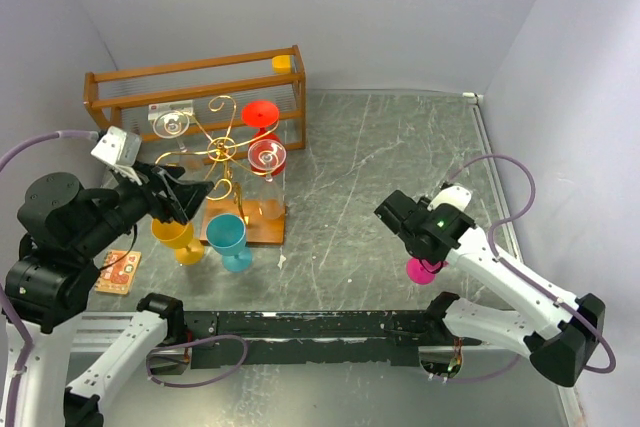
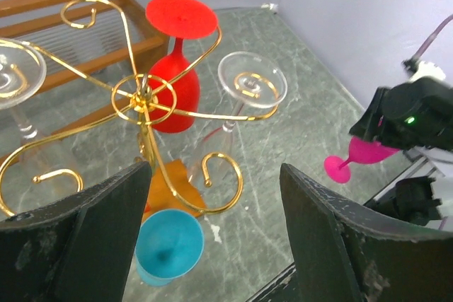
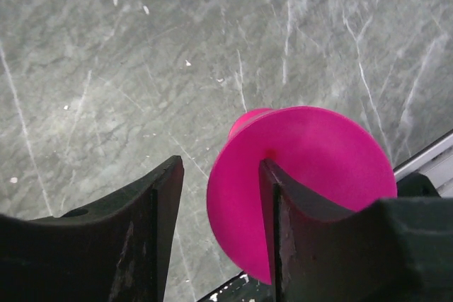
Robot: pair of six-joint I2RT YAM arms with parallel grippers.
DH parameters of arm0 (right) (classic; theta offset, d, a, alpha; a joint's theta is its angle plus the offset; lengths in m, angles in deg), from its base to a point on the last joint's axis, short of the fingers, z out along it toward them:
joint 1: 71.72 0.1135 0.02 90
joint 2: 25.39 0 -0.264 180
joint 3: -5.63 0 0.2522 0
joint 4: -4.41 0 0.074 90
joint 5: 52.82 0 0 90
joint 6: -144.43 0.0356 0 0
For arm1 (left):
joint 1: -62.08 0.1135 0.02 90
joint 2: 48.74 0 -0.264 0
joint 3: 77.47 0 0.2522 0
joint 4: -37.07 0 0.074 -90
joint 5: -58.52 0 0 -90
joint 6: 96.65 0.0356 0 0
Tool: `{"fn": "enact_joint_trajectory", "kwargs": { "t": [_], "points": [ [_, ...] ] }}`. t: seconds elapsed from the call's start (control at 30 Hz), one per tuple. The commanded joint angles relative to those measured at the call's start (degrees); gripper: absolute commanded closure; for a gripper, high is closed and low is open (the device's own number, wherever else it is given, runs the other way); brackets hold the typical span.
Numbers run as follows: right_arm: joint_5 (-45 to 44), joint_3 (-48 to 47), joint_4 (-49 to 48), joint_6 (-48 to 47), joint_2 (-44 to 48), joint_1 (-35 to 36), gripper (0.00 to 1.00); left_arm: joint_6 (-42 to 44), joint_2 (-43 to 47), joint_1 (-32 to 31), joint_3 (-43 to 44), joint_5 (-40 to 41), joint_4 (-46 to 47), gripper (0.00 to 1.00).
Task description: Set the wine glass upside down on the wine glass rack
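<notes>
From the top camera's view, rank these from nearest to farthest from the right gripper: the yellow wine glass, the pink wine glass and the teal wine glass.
1. Pink wine glass: right at the right gripper, on the table's right side.
2. Teal wine glass: left of centre, in front of the wine glass rack.
3. Yellow wine glass: farther left still, beside the teal one.

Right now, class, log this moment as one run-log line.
left hand: open, by thin gold wire wine glass rack | right hand: at opaque pink wine glass, grip unclear | rack: red stemmed glass hung upside down
</notes>
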Motion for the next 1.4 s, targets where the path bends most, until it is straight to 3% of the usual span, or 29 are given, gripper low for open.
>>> {"fn": "enact_joint_trajectory", "kwargs": {
  "t": [0.0, 0.23, 0.53, 0.73, 1.07, 1.2, 1.37],
  "points": [
    [0.03, 2.99, -3.91, 4.17, 0.95, -1.32, 0.57, -5.10, -1.56, -0.34, 2.44, -2.37, 8.93, 0.17],
    [-1.12, 2.35, -6.35, 5.34, -0.09, -1.80, 1.00, -7.72, -4.91, -0.39, 7.56, -6.39, 10.79, 0.17],
    [1.07, -2.62, -15.85, -5.85, 5.00, -1.89, 1.00, -17.09, -8.32, -0.34, 8.14, -11.75, 14.23, 0.19],
    [7.91, -5.69, -31.12, -20.30, 10.33, -1.89, 1.00, -30.03, -10.74, -0.34, 1.67, -17.49, 33.56, 0.19],
    [15.34, -14.29, -48.79, -32.78, 12.81, -1.86, 1.00, -46.95, -17.12, -1.00, -4.16, -15.65, 54.90, 0.20],
    [17.74, -15.51, -56.52, -34.79, 13.72, -1.81, 1.00, -49.15, -18.35, -4.78, -6.35, -9.08, 57.68, 0.18],
    [20.24, -14.92, -64.88, -35.57, 14.59, -1.80, 1.00, -48.85, -22.08, -15.74, -6.15, -2.49, 57.82, 0.17]
  ]
}}
